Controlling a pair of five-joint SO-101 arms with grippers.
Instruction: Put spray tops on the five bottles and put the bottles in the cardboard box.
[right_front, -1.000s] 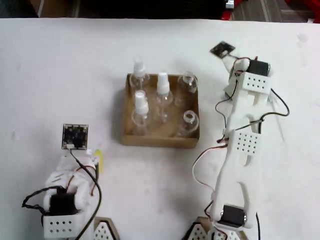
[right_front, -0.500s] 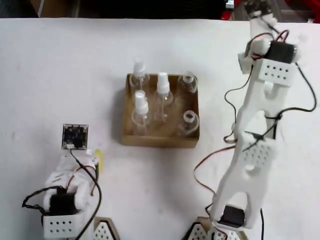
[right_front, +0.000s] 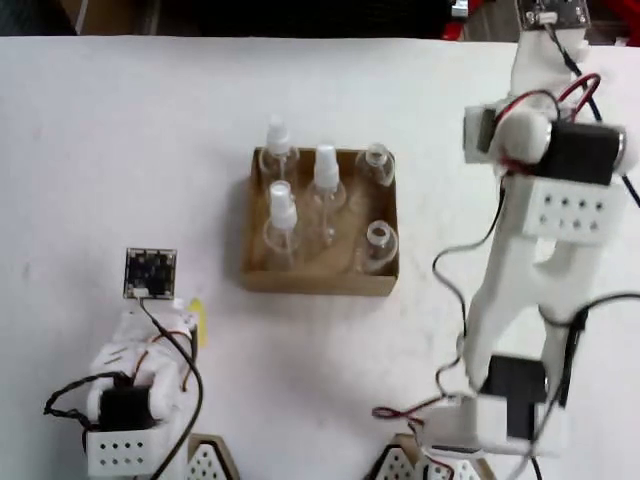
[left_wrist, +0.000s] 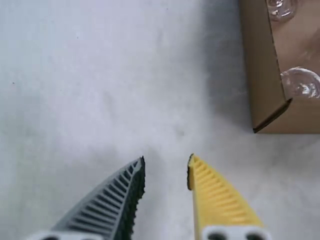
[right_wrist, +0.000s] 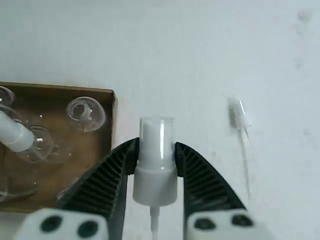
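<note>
Step in hand: capping of the fourth bottle is judged to be in progress, with three of five bottles fitted so far.
Right end effector (right_wrist: 156, 145): closed to a narrow gap on a white spray top (right_wrist: 156, 172), which is clamped at its collar between the two black fingers, with the clear cap pointing away from the wrist and the dip tube towards it.
Position of held spray top: it is held above the tabletop (right_front: 120, 130), beside the cardboard box (right_front: 320, 280) on the side where the open bottles stand.
Second spray top (right_wrist: 239, 116): it lies flat on the tabletop, well apart from the box, and is not gripped.
Capped bottles: three stand upright in the box (right_front: 278, 140) (right_front: 326, 170) (right_front: 283, 205).
Uncapped bottles: two stand upright in the box with open necks, one at the far corner (right_front: 376, 160) and one at the near corner (right_front: 377, 238).
Left end effector (left_wrist: 165, 167): it is partly open and holds nothing, with the grey and yellow fingers apart over bare tabletop near a corner of the box.
Next move: the held top must be brought over one open neck, the dip tube aligned with the opening, and the top lowered and seated. A small misalignment is judged likely to catch the tube on the rim or tip the light bottle.
</note>
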